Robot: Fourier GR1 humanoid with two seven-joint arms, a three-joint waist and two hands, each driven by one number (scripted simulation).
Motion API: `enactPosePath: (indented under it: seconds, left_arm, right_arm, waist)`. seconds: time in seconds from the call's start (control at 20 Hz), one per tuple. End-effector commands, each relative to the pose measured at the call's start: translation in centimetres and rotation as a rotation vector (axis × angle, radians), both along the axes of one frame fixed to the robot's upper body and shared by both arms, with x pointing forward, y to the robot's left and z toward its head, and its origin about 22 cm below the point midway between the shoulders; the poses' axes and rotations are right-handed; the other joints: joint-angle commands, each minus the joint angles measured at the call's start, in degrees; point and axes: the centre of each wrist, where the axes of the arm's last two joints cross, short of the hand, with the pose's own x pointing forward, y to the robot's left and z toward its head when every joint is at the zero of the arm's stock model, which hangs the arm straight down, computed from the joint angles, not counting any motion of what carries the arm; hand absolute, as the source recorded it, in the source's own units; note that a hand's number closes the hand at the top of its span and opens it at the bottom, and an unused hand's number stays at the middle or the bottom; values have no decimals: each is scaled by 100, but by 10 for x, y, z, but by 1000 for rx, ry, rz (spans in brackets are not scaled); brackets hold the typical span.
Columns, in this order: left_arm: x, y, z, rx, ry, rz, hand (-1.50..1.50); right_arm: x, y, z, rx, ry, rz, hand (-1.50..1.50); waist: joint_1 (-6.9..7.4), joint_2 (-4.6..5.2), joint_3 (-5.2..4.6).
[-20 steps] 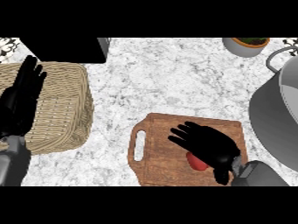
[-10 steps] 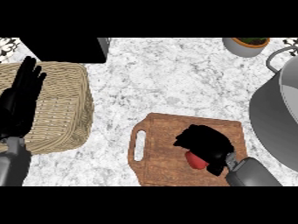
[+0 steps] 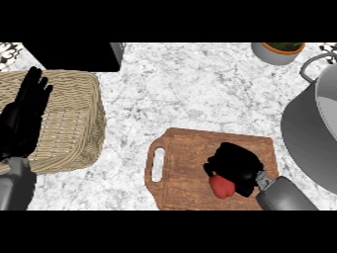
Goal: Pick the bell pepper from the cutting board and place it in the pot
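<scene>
The bell pepper (image 3: pixel 222 187) lies on the cutting board (image 3: pixel 186 153), low in the frame and right of centre, near the board's lower edge. The right hand (image 3: pixel 236 163) sits on top of it with fingers curled round its upper part, so only the red lower end shows. The board's handle slot faces left. Its right edge comes close to the wall of the big grey pot (image 3: pixel 310 138), which fills the right side of the frame and runs off that edge; only a thin strip of surface (image 3: pixel 192 94) separates them.

A band of bare surface lies between the board's left edge and the wicker basket (image 3: pixel 72 108) at the left, and a wider open stretch spreads above the board across the upper middle. The left hand (image 3: pixel 18 123) rests open over the basket, fingers straight and pointing up. A black box (image 3: pixel 76 57) sits in the upper left, a small potted plant (image 3: pixel 276 53) in the upper right above the pot's handle.
</scene>
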Motion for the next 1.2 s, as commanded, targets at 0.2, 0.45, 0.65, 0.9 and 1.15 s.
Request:
enactPosePath:
  seconds: [0.2,0.45,0.65,0.9,1.15]
  left_arm:
    - [-15,-1,7,8,5,18,0]
    - [-16,11,4,-2,4,89,0]
    - [-14,10,-2,9,1,73,0]
    - [-23,20,-4,5,27,63,0]
    - [-20,17,5,-9,12,60,0]
  right_arm:
    - [-33,-1,-5,52,8,-59,150]
    - [-115,-20,-26,224,149,-373,150]
    - [-162,-28,8,365,95,-455,150]
    - [-174,-42,72,660,-142,-615,150]
    - [-196,-59,123,834,-350,-732,150]
  waist:
    - [-31,3,12]
    - [-467,-92,11]
    - [-395,-43,4]
    - [-421,-63,3]
    - [-298,-43,15]
